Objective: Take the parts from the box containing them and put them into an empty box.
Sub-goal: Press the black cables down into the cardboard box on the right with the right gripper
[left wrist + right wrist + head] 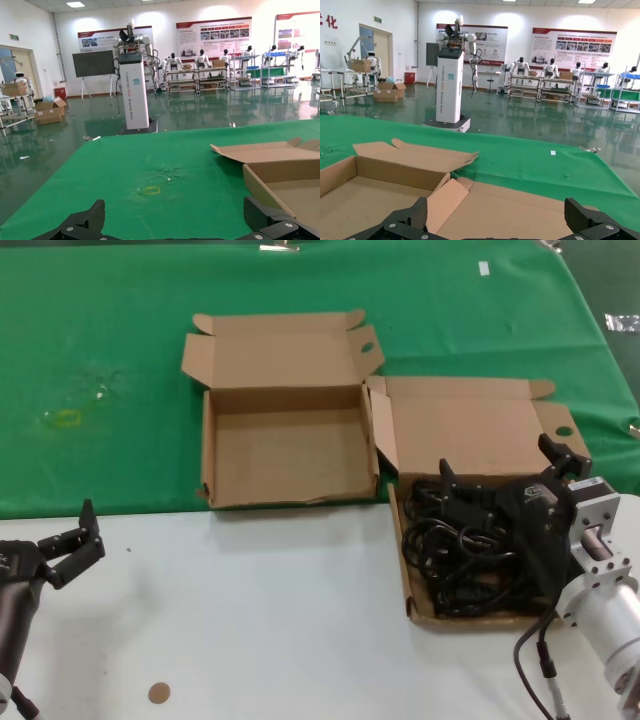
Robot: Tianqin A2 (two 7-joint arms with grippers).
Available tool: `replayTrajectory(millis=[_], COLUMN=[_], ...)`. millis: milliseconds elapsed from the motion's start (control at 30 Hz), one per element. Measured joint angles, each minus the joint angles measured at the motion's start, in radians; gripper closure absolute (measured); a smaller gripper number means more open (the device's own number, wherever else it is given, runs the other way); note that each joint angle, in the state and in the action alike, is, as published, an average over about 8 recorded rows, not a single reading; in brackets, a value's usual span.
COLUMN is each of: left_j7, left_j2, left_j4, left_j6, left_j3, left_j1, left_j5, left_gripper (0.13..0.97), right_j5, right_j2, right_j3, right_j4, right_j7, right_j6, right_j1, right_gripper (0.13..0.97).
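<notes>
Green cloth (120,360) beyond white tabletop (260,620)

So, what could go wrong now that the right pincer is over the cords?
1. The black cords lie tangled together, so the open right pincer may lift several at once, or drag the shallow box.
2. That box's raised lid flap stands toward the empty box; a dangling cord could catch it.
The left pincer waits apart.

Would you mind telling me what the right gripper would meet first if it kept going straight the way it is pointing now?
Most likely the raised lid flap of the shallow box: the open right gripper, above the power cords, points across it toward that flap. Depth is uncertain; it might pass above.
</notes>
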Motion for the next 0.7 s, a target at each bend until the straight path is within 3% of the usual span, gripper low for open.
replayTrajectory(millis=[367,700], left_j7=[0.000,0.000], left_j2=[0.000,0.000], left_j4=[0.000,0.000], left_j6=[0.000,0.000], left_j3=[0.000,0.000], left_j1=[0.000,0.000], left_j5=[0.000,0.000], left_gripper=[0.147,0.252], right_j5=[0.001,0.079], right_j2=[0.002,0.091], right_j3=[-0.004,-0.090], right_j4=[0.000,0.013], right_j7=[0.000,-0.003], right_j6=[0.009,0.093], right_j1=[0.002,0.009], right_gripper=[0.129,0.129])
